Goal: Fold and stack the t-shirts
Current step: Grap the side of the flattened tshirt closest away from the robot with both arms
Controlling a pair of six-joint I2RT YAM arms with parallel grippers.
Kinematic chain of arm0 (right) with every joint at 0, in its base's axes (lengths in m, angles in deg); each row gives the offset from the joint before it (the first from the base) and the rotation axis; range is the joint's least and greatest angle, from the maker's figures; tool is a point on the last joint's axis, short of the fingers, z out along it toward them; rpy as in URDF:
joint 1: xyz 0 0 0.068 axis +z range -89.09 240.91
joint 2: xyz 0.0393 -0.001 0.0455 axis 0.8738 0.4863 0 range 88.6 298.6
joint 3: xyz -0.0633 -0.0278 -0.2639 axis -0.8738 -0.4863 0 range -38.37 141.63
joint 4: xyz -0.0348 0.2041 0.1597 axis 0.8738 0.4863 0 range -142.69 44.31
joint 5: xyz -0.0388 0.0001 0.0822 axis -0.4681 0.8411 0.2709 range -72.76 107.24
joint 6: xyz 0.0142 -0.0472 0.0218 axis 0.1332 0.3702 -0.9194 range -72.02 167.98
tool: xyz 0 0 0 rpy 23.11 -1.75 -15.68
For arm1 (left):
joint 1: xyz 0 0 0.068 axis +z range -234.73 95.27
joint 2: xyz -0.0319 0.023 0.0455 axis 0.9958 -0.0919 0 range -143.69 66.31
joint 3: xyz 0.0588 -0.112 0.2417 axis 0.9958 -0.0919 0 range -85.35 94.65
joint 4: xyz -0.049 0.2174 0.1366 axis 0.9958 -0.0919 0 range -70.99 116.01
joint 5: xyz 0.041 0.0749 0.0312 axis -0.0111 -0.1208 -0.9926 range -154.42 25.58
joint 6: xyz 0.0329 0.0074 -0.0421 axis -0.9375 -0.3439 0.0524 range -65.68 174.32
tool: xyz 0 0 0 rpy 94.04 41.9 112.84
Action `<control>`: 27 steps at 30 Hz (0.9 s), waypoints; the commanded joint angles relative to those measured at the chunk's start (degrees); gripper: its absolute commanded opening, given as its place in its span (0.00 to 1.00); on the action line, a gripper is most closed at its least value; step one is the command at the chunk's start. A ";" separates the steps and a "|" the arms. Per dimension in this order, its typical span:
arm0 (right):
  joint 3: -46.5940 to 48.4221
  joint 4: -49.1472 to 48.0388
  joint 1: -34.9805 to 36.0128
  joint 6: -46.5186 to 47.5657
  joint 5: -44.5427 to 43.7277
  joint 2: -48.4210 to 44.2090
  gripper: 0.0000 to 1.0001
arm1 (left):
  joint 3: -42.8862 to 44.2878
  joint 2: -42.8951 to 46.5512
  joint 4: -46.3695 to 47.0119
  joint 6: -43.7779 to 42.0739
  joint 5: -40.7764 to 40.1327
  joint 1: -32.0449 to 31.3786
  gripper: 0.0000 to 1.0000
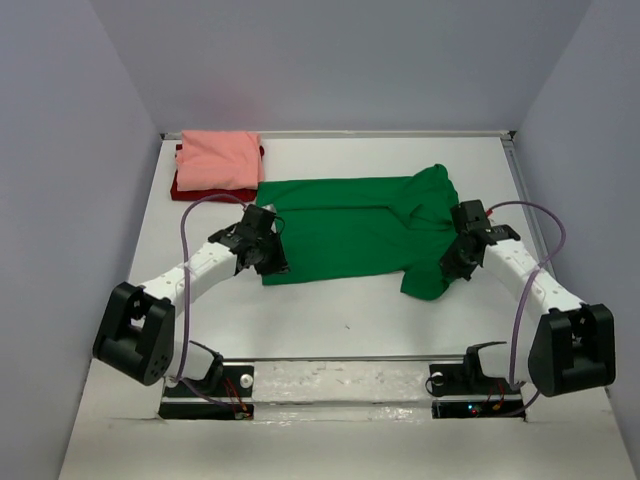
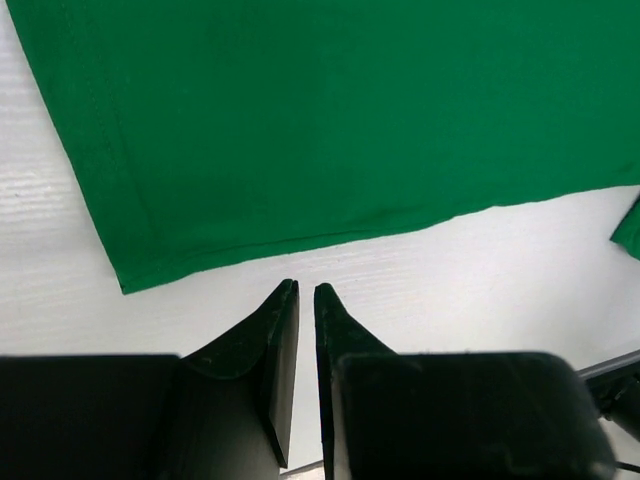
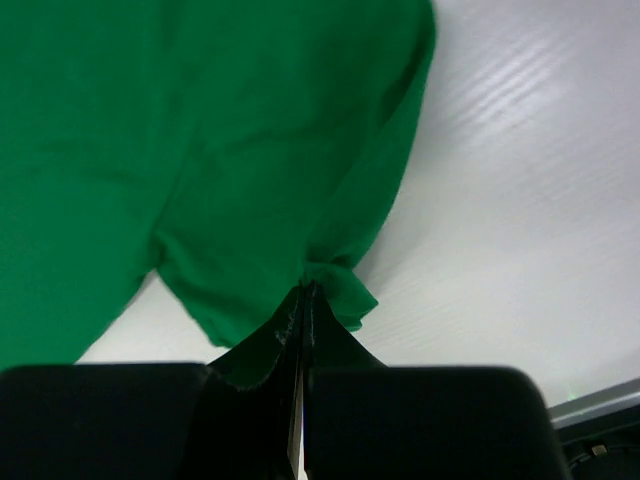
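The bright green t-shirt [image 1: 340, 225] lies spread on the white table [image 1: 350, 320], its right part bunched and folded over. My right gripper [image 1: 455, 262] is at that bunched right edge. In the right wrist view it [image 3: 306, 290] is shut on a pinch of the green fabric [image 3: 220, 150]. My left gripper [image 1: 272, 262] sits at the shirt's near left corner. The left wrist view shows it [image 2: 306, 290] over bare table just short of the hem [image 2: 350, 120], its jaws a narrow gap apart and empty. At the back left a folded salmon pink t-shirt [image 1: 218, 160] lies on a dark red one [image 1: 185, 188].
Grey walls close in the table on the left, right and back. A metal rail [image 1: 340, 358] runs along the near edge between the two arm bases [image 1: 135, 330] [image 1: 575, 345]. Purple cables loop off both arms.
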 commanded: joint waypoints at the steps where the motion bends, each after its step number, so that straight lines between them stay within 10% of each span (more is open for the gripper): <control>1: 4.08 -3.08 2.57 3.40 -0.76 -0.86 0.00 | 1.99 -1.14 -4.98 5.19 -5.67 -2.47 0.23; 9: 2.59 -5.81 2.57 4.72 1.79 -5.07 0.00 | 11.04 -10.10 -21.58 8.62 -25.98 -6.08 0.25; 27: 1.71 -6.43 2.57 6.48 7.16 -8.33 0.00 | 10.87 -14.68 -27.14 13.03 -30.49 -6.26 0.30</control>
